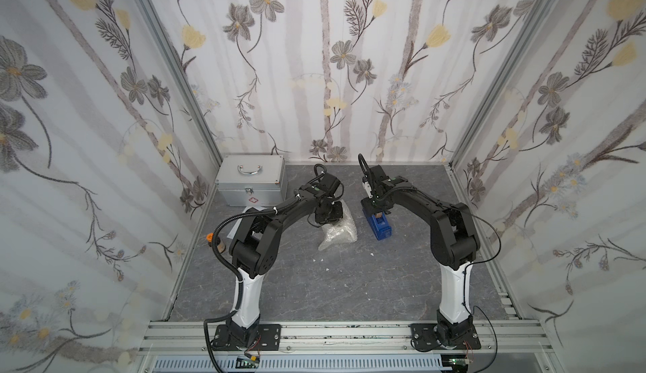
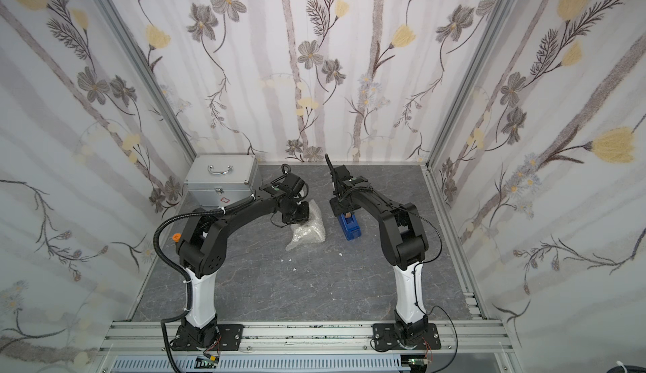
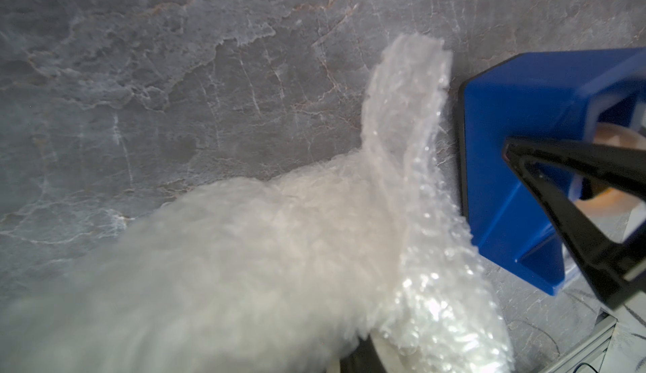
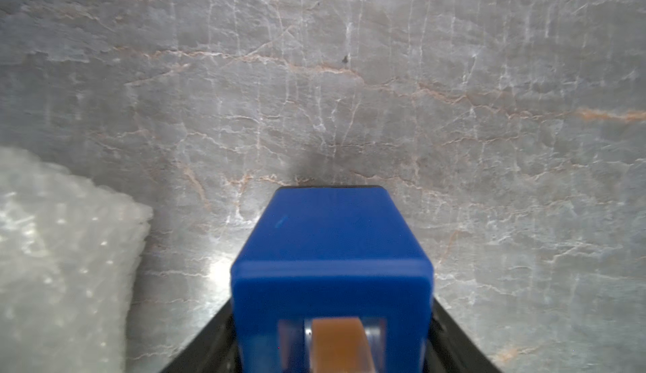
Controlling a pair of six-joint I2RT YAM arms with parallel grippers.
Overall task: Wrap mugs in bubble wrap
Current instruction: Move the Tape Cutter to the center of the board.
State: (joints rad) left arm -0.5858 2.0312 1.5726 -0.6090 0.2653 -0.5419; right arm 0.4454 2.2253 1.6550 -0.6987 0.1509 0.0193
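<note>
Bubble wrap (image 3: 279, 249); beyond, red-cross case (image 1: 244, 179)

Blue tape dispenser (image 4: 332, 249) between black fingers (image 4: 209, 346), bubble wrap (image 4: 63, 249) beside

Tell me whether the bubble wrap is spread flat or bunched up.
Bunched up. In both top views the bubble wrap sits as a crumpled lump beside the blue tape dispenser, not a flat sheet.

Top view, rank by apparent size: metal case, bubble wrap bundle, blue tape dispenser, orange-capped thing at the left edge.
1. metal case, clearly largest
2. bubble wrap bundle, partly hidden
3. blue tape dispenser, far end hidden, so its full extent is unsure
4. orange-capped item, smallest, partly hidden
</note>
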